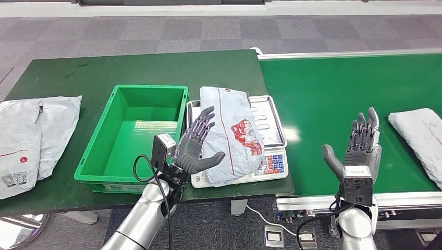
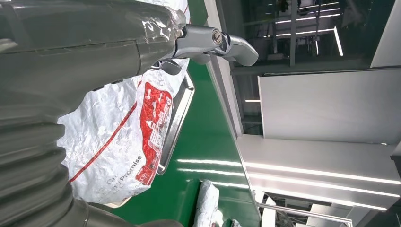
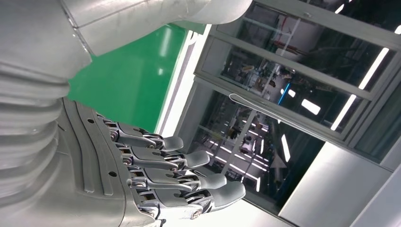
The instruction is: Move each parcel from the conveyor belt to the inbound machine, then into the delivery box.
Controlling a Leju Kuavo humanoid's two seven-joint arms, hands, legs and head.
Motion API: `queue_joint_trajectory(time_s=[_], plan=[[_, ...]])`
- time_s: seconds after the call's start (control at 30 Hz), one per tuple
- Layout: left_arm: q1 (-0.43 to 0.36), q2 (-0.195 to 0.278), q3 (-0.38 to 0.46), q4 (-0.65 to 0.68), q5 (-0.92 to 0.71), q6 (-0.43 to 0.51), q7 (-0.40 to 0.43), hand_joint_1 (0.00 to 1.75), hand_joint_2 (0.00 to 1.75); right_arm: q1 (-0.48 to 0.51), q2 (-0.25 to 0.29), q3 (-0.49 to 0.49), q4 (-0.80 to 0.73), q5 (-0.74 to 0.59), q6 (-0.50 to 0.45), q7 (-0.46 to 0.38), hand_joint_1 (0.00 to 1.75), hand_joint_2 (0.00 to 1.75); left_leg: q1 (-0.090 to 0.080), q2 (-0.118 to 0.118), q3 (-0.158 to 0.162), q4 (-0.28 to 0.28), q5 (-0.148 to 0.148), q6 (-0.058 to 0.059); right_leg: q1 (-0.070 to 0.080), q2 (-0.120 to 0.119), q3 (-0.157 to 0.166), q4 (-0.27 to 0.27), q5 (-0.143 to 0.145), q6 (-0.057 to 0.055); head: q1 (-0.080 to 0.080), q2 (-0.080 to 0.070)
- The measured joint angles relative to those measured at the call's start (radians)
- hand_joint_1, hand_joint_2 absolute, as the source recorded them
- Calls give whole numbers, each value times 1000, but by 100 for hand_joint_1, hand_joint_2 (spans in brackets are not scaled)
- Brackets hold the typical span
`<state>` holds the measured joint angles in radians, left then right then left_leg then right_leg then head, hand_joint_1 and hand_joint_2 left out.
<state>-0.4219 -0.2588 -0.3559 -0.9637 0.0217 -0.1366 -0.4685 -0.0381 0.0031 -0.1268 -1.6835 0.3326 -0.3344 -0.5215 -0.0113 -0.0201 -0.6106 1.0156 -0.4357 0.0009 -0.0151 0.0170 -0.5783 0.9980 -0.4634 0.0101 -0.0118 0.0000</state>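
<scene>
One parcel (image 1: 229, 134) is lying on the scale (image 1: 268, 122), the inbound machine, draped over its tray and keypad; it is waiting to go into the bin (image 1: 136, 130) just beside it, which is standing bare. Another parcel (image 1: 419, 136) is sitting on the belt (image 1: 333, 99), not yet picked. Two bags (image 1: 34, 138) are lying on the worktop (image 1: 94, 67) to the left of the bin.

The left hand (image 1: 197, 147) is hovering at the first parcel's edge with fingers spread apart, gripping nothing; whether it is touching is unclear. The right hand (image 1: 359, 146) is raised over the belt, fingers apart, holding nothing.
</scene>
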Motion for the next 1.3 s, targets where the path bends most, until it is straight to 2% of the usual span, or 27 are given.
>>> queue_joint_trajectory(time_s=[1.3], plan=[[-3, -1, 0, 5, 0, 0, 0, 0, 175, 0, 0, -1, 0, 0, 0, 0, 0, 175, 0, 0, 0, 0, 0, 0, 0, 0, 0, 0, 0, 0, 0, 0]])
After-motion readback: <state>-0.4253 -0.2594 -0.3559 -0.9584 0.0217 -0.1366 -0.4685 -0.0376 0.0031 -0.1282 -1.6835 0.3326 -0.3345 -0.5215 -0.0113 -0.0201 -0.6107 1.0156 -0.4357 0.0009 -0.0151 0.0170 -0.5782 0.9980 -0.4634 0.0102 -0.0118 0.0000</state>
